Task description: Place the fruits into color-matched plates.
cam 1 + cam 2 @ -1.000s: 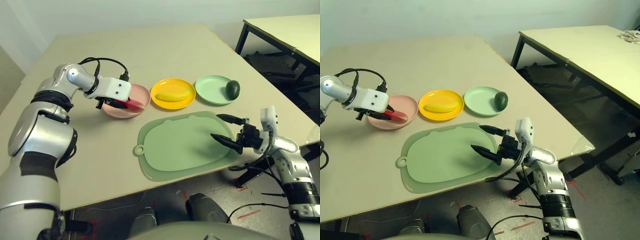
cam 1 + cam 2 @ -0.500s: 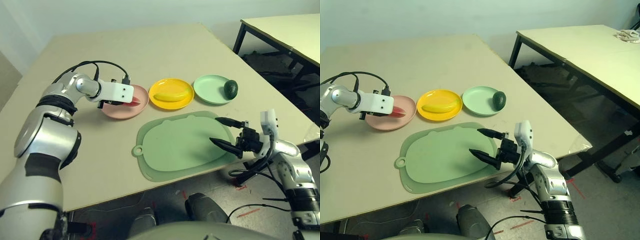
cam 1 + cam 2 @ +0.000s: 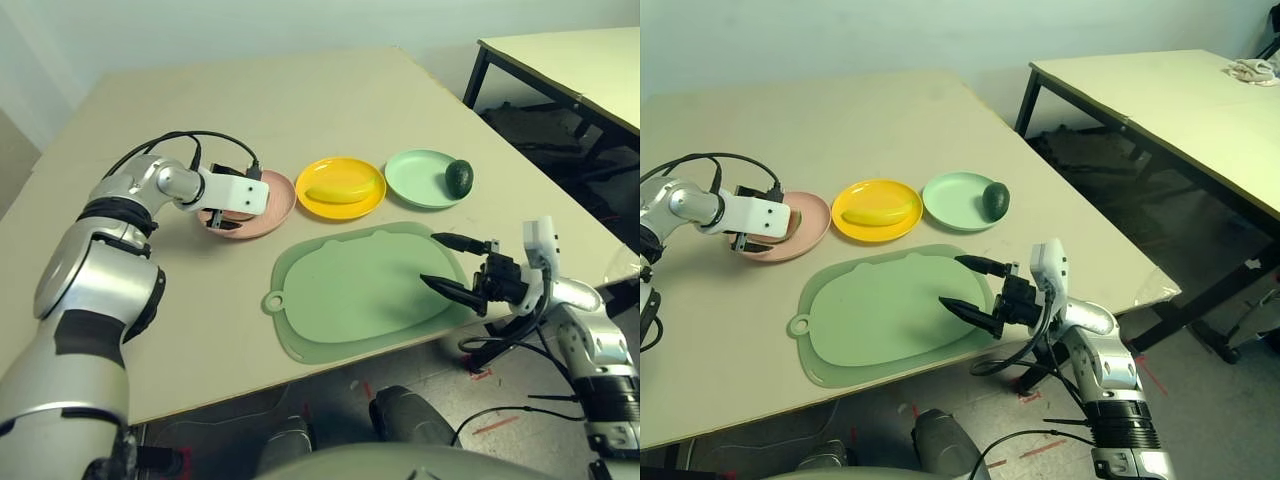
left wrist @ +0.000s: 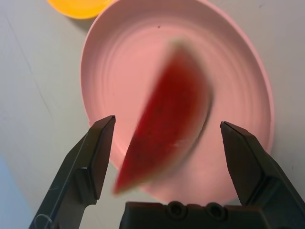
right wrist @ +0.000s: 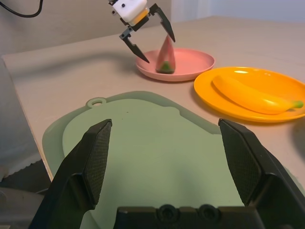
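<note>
A red watermelon wedge (image 4: 167, 119) with green rind rests in the pink plate (image 3: 278, 194). My left gripper (image 3: 222, 217) hangs just over it, open, a finger on each side and neither touching it. The right wrist view shows the wedge (image 5: 165, 55) standing in the pink plate (image 5: 190, 64) between those spread fingers. A yellow banana (image 3: 335, 190) lies in the yellow plate (image 3: 342, 210). The dark avocado (image 3: 459, 177) sits at the right side of the mint green plate (image 3: 415, 180). My right gripper (image 3: 432, 259) is open and empty, low over the right end of the cutting board.
A large pale green cutting board (image 3: 350, 290) with a ring tab lies in front of the plates near the table's front edge. A second table (image 3: 570, 50) stands off to the right across a gap.
My left gripper has opened and let go of the watermelon wedge, which now rests in the pink plate. The right arm has stayed where it was.
</note>
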